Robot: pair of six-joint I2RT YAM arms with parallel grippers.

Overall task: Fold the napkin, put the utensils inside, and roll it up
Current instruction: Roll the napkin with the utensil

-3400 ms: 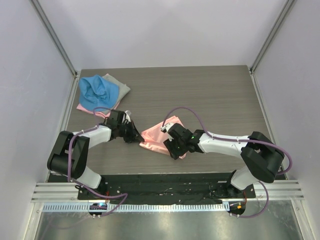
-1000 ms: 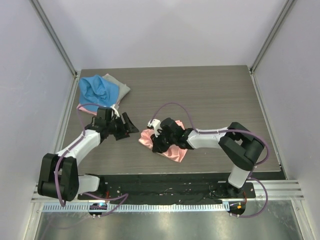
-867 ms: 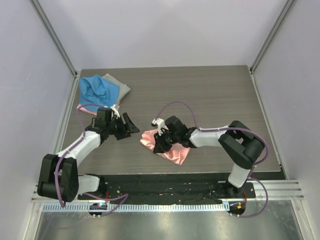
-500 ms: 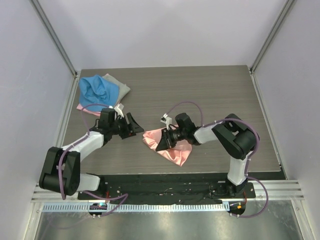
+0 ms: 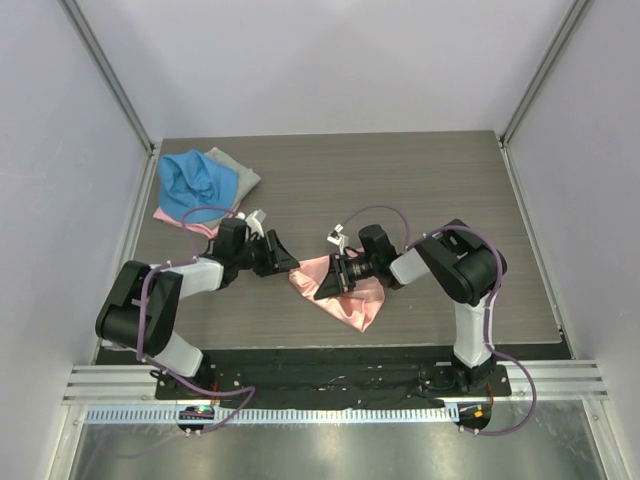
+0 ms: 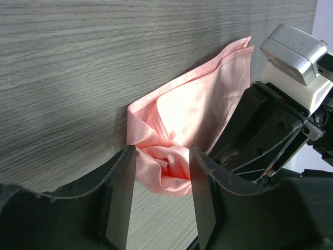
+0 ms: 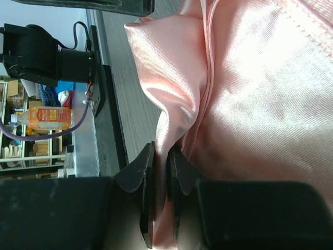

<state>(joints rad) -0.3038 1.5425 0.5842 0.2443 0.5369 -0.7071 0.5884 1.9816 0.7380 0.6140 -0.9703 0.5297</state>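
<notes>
The salmon-pink napkin [image 5: 347, 300] lies crumpled on the wood table [image 5: 400, 190] between both arms. My left gripper [image 5: 285, 260] reaches in from the left. In the left wrist view its jaws stand apart on either side of the napkin's [image 6: 200, 101] bunched corner. The left gripper [image 6: 162, 158] is open, with the cloth brushing its left finger [image 6: 125, 177]. My right gripper [image 5: 333, 281] comes from the right. In the right wrist view the right gripper [image 7: 161, 152] is shut on a raised fold of the napkin [image 7: 260, 78]. The utensils are out of view.
A blue cloth [image 5: 195, 182] lies on a grey cloth [image 5: 238, 172] and a pink one [image 5: 178, 217] at the table's back left corner. Grey walls with metal posts close in the sides. The black base rail [image 5: 330, 368] runs along the near edge.
My left gripper has moved right up to the napkin's left corner and its jaws have opened around it. The right gripper has shifted a little to the left, still pinching the cloth.
</notes>
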